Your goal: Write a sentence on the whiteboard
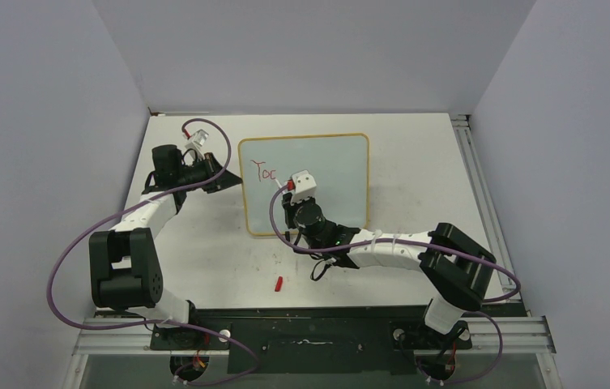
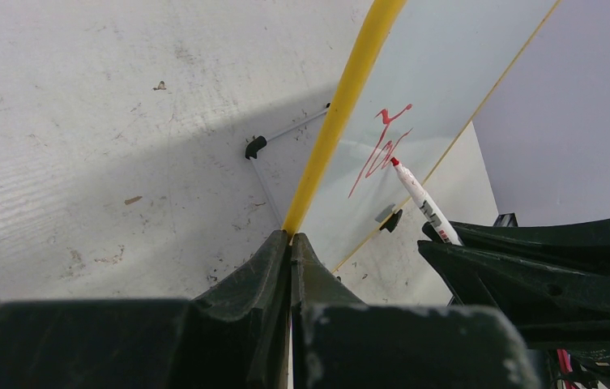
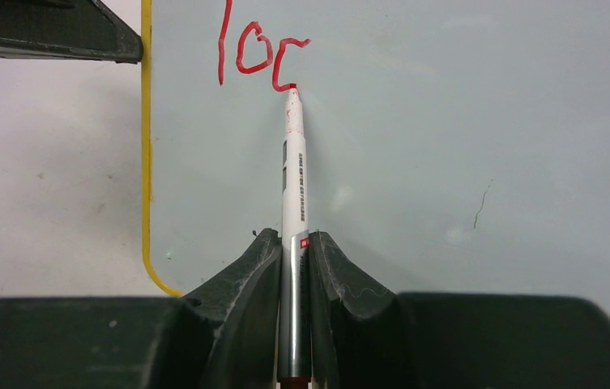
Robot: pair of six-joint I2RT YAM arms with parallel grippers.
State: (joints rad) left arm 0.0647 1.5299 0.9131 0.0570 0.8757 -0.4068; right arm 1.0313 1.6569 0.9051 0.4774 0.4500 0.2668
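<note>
Marker (image 3: pixel 293 178) tip on the whiteboard (image 1: pixel 326 162), and we have our right tool (image 3: pixel 292 239) clamped tight round the barrel so the nib meets the newest red stroke. The sentence (image 3: pixel 257 57) is barely three letters in, near the board's left edge. Our left tool (image 2: pixel 291 239) pinches shut on the yellow frame, we reckon to stop the board sliding across the table (image 1: pixel 415 146).

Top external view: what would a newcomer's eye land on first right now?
The red letters in the upper left of the whiteboard, with the tip of the marker touching the third letter and its barrel gripped in the right tool. Next, the left tool pinching the board's yellow left edge.
</note>
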